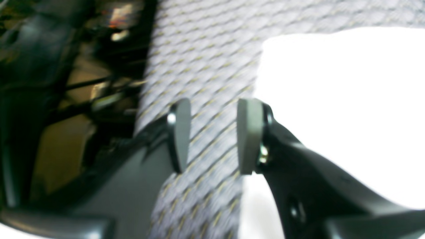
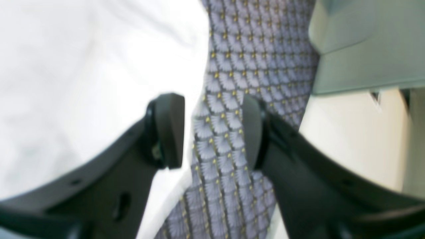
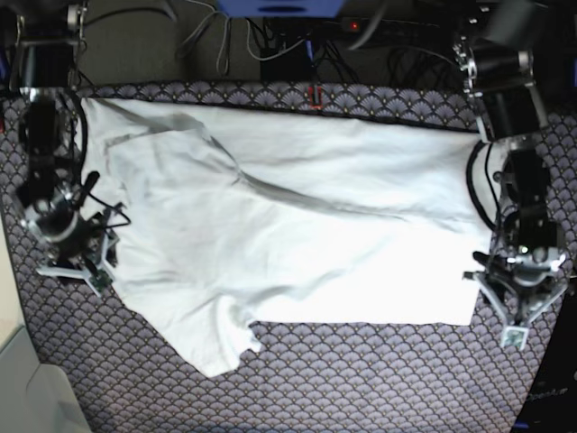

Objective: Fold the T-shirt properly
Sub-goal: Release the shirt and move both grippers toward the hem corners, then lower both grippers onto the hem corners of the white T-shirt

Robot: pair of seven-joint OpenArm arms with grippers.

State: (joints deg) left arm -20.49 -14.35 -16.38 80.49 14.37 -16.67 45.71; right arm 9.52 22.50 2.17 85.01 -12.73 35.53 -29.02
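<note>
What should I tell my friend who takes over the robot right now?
Left hand: open, empty, over the purple tablecloth just off the T-shirt's edge.
Right hand: open, empty, also beside the cloth's edge.
T-shirt: spread across the table, wrinkled, with one long fold laid over along the far side.
Done: that first fold, it seems.
Left: smooth it, fold in the near side and sleeve, then fold it shorter.

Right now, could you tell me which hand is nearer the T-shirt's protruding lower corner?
Right. The right hand sits beside the T-shirt edge on the same side as the corner; the left hand is off the opposite edge, across the whole shirt.
</note>
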